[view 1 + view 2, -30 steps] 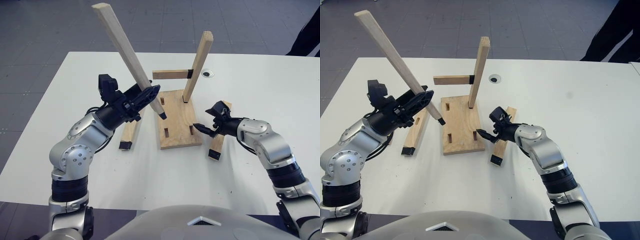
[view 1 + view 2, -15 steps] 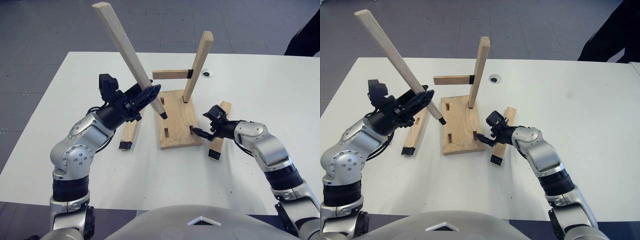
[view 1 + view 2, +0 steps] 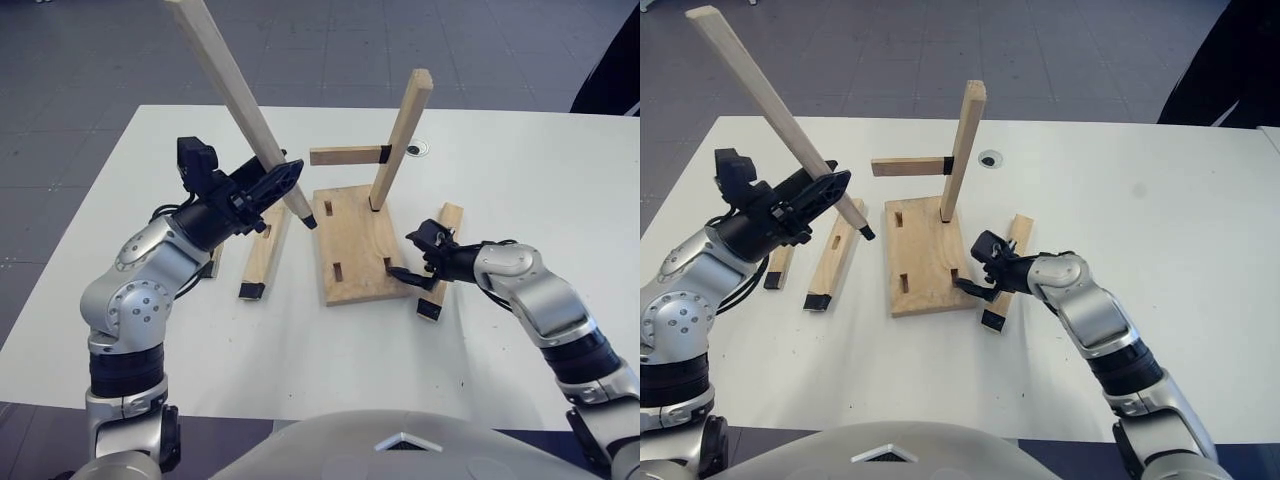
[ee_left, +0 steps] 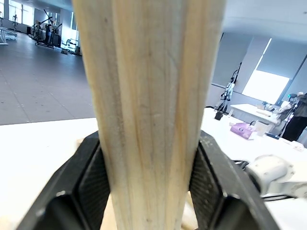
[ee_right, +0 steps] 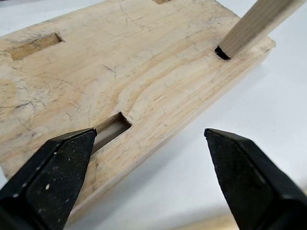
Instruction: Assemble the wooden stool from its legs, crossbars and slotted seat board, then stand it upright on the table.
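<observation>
Left eye view puts the seat board [image 3: 358, 243] flat on the white table [image 3: 520, 170], middle of the frame, with one upright leg [image 3: 400, 140] already planted in its far right slot and a short crossbar [image 3: 345, 155] sticking out from it toward the left.

The left gripper [image 3: 270, 185] is clamped on a second leg [image 3: 240, 95]. From the wrist camera its dark pads [image 4: 91, 191] press both faces of the wood [image 4: 148, 110]. That leg's long axis leans steeply, its top toward the upper left of the frame and its black-tipped foot hanging in the air just off the board's far left corner. The empty slot [image 3: 327, 211] it looks meant for lies just to the right of that foot. I'd say the leg needs swinging closer to vertical before it drops in.

The right gripper [image 3: 412, 258] sits low at the board's near right corner, fingers [image 5: 53, 167] spread apart, one over the near right slot [image 5: 112, 129] and the other off the edge. It looks placed to steady the board.

Three loose pieces lie flat, two left of the board [image 3: 265, 250] and one right [image 3: 440, 260].
</observation>
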